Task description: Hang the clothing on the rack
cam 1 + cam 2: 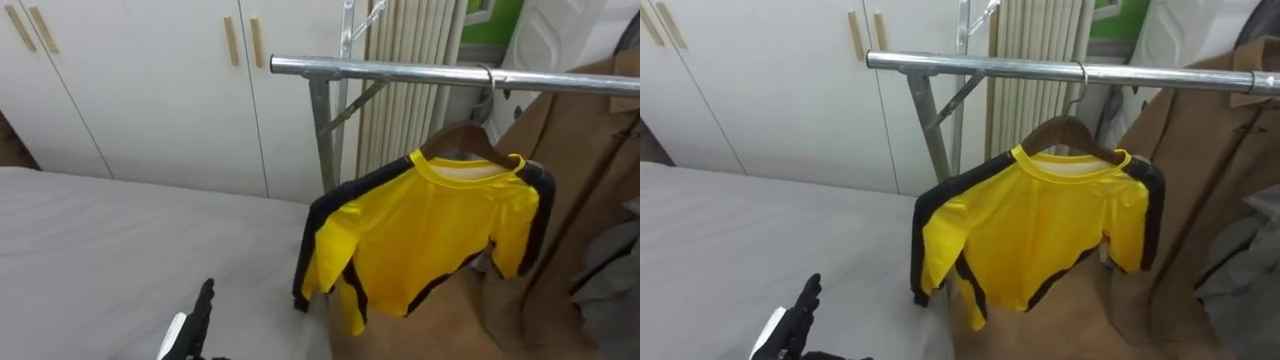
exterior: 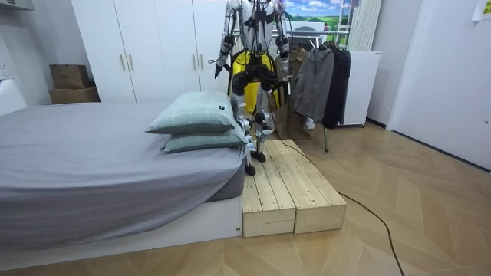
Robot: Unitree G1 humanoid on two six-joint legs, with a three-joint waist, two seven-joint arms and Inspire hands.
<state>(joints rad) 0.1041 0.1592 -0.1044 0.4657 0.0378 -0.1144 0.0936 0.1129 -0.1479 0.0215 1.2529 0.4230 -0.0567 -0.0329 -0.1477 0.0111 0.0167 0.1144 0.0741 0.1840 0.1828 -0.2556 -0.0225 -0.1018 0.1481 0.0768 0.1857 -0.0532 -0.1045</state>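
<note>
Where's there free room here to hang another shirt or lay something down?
The rail is bare between its post and the hanger of the yellow shirt. The grey bed is bare from the left hand up to the wardrobe. Right of the shirt it is crowded: a brown coat hangs right beside it.

The left hand (image 1: 200,315) has fingers (image 1: 207,292) of black plastic with a dull sheen. Round the fingers lies the sheet (image 1: 120,240), grey matt cloth, softly creased. Up and to the right of the fingers the rail (image 1: 450,73) is bare metal, bright but mottled. On it is a hanger (image 1: 470,138) of dark varnished wood with a metal hook, carrying a shirt (image 1: 430,235) of smooth yellow cloth, faintly shiny, with black trim. Farther right of the fingers the coat (image 1: 585,190) is brown matt cloth. Above the fingers the cupboard doors (image 1: 150,90) are white and smooth, with pale wooden handles (image 1: 231,40).
</note>
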